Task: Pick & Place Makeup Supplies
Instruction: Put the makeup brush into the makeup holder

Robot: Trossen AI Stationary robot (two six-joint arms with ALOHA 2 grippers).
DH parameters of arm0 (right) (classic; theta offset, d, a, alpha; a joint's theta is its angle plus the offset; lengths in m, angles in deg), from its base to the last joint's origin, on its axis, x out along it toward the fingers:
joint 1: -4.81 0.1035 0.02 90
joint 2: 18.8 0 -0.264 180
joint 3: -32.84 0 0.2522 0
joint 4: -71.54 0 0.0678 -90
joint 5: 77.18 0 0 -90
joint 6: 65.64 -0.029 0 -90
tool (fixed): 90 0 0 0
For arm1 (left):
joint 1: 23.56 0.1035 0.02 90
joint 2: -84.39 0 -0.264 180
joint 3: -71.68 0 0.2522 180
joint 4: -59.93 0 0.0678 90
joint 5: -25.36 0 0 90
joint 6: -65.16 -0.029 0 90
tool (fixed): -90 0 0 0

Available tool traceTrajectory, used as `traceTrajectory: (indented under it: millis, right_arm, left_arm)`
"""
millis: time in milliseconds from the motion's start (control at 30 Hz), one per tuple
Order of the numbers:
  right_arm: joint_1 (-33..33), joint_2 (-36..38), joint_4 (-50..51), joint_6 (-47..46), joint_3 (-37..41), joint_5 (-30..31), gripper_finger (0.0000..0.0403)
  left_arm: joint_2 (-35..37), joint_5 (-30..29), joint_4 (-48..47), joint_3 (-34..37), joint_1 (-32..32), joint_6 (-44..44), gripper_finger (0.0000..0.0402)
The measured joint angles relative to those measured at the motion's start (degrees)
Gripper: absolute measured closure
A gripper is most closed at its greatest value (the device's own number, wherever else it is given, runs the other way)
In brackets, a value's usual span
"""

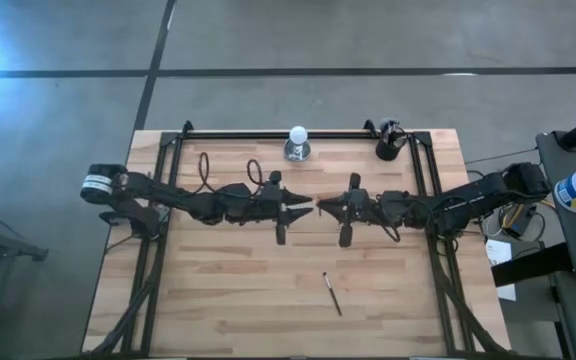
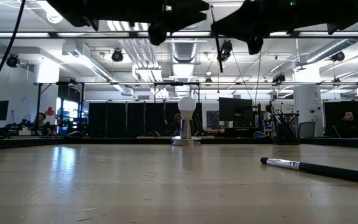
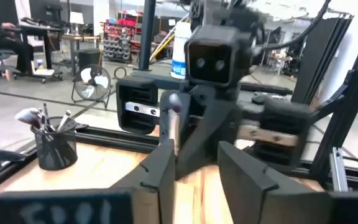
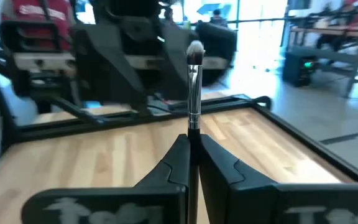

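High over the middle of the table my two grippers meet tip to tip. My right gripper is shut on a slim makeup brush with a silver ferrule and a dark handle. My left gripper faces it, open, with the brush standing just past one of its fingertips. In the high view the left gripper and the right gripper are almost touching. A second brush lies flat on the wood near the front. A black cup at the far edge holds more brushes. My right gripper pinches the brush between its two fingers on the dark handle just below the ferrule. The fingers are level, come from the table's right side and lie across the brush. The brush stands upright, bristles up, handle hanging below, clear of the table. My left gripper: I cannot tell whether its finger touches the brush.
A white ball on a silver base stands at the far edge, left of the cup. A dark metal frame runs along the table's far edge and both sides. Bare wood spreads out below the arms.
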Motion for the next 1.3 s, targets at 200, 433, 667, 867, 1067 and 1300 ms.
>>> traceTrajectory:
  millis: [200,433,667,867,1067,1300]
  right_arm:
    - [-3.10,5.57,0.74,2.33,5.36,3.10,0.0390]
    - [-16.58,16.68,4.67,4.29,12.85,-0.69,0.0391]
    - [-33.29,25.27,8.20,9.57,16.93,-6.41,0.0392]
    - [-48.18,25.37,5.13,10.99,19.04,-6.59,0.0392]
    - [-57.26,19.53,-7.10,10.03,20.75,-5.55,0.0392]
    - [-58.60,11.34,-13.91,14.79,20.80,0.41,0.0392]
  left_arm:
    - [5.00,-0.13,5.40,8.44,0.04,-0.04,0.0280]
    - [6.61,-0.18,18.88,18.51,1.11,2.56,0.0300]
    - [6.53,-0.18,20.78,21.54,3.17,4.03,0.0319]
    - [6.50,-0.15,20.74,21.54,4.42,3.90,0.0331]
    - [6.46,-0.08,20.63,21.54,5.04,3.86,0.0337]
    - [6.46,0.07,20.10,21.54,5.05,3.83,0.0338]
